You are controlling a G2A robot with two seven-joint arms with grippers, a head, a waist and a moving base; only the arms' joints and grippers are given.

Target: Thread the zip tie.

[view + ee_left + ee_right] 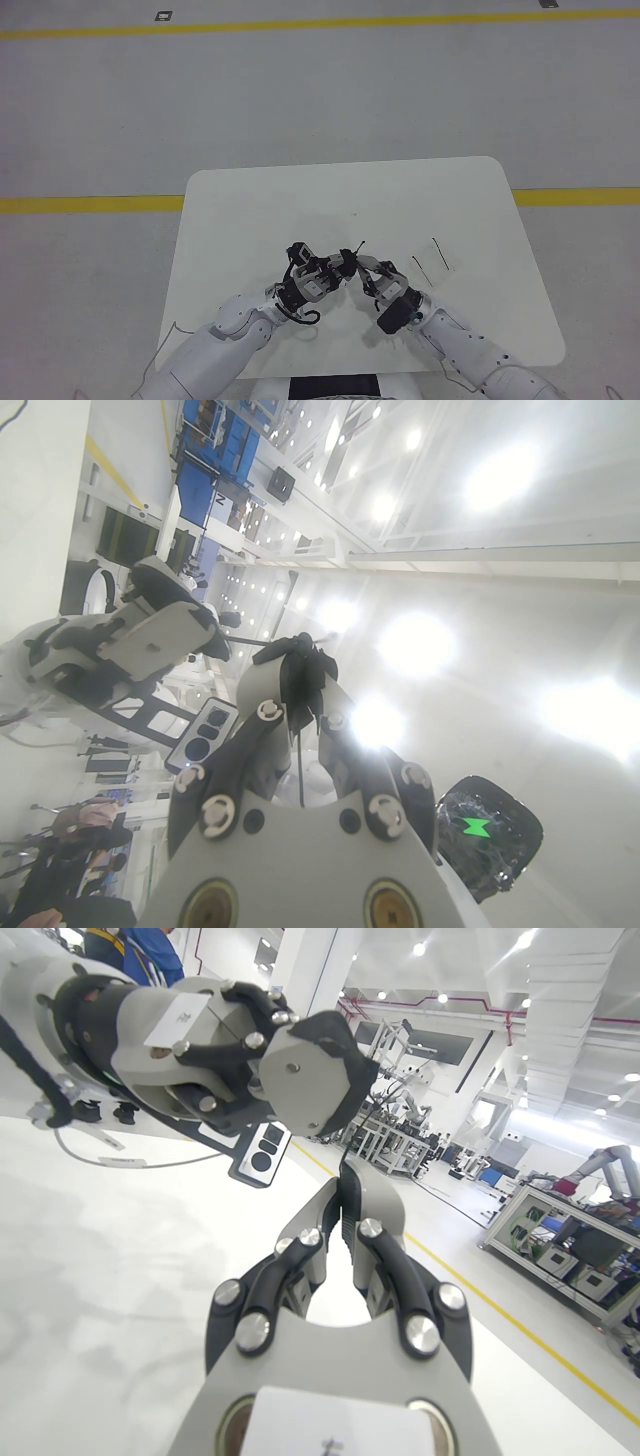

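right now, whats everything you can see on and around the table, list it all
held zip tie: one, black, pinched between both hands over the near part of the table
loose zip ties: two, black, flat on the table beside the right arm
table: one, white, rounded corners, in front of the robot
floor stripes: two, yellow, on the grey floor, one passing beneath the table, one farther off
left hand: one, grey with black pads, shut on the held zip tie
right hand: one, grey and black, shut on the held zip tie, close to the left hand
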